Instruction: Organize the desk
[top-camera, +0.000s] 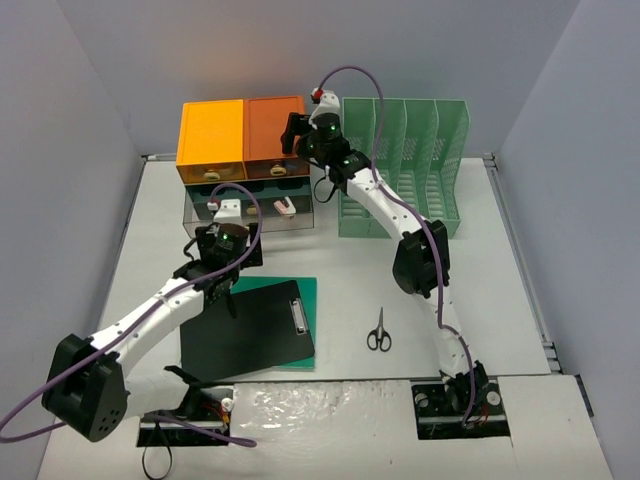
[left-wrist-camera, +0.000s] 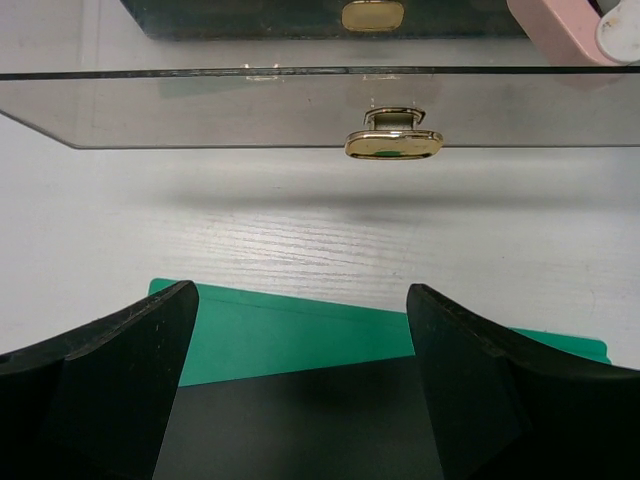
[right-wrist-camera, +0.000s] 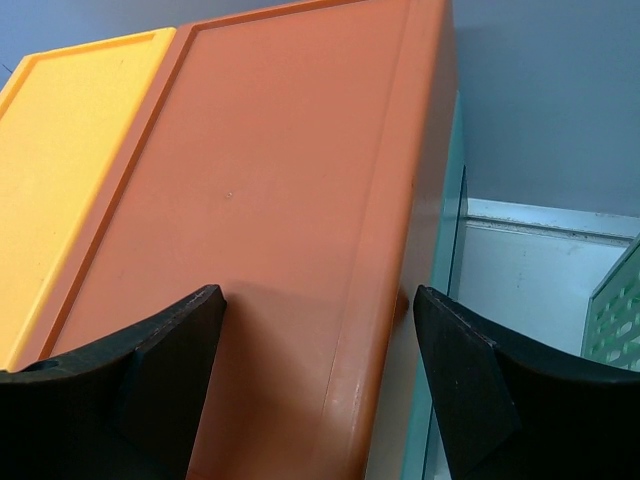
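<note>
The desk (top-camera: 500, 300) is a white tabletop between grey-lilac walls. A black clipboard (top-camera: 250, 335) lies on a green folder (top-camera: 305, 300) at its front left. My left gripper (top-camera: 225, 285) (left-wrist-camera: 300, 300) hangs open and empty low over their far edge. It faces a smoky clear drawer (left-wrist-camera: 300, 110) with a gold handle (left-wrist-camera: 393, 145). My right gripper (top-camera: 292, 133) (right-wrist-camera: 320, 300) is open and empty above the drawer unit's orange top (right-wrist-camera: 280, 180). The top's right edge runs between its fingers.
The drawer unit (top-camera: 240, 135) with yellow and orange tops stands at the back left, a pink object (top-camera: 285, 207) in its lower clear drawer. A green slotted file rack (top-camera: 405, 165) stands at the back right. Scissors (top-camera: 378, 330) lie near the front centre.
</note>
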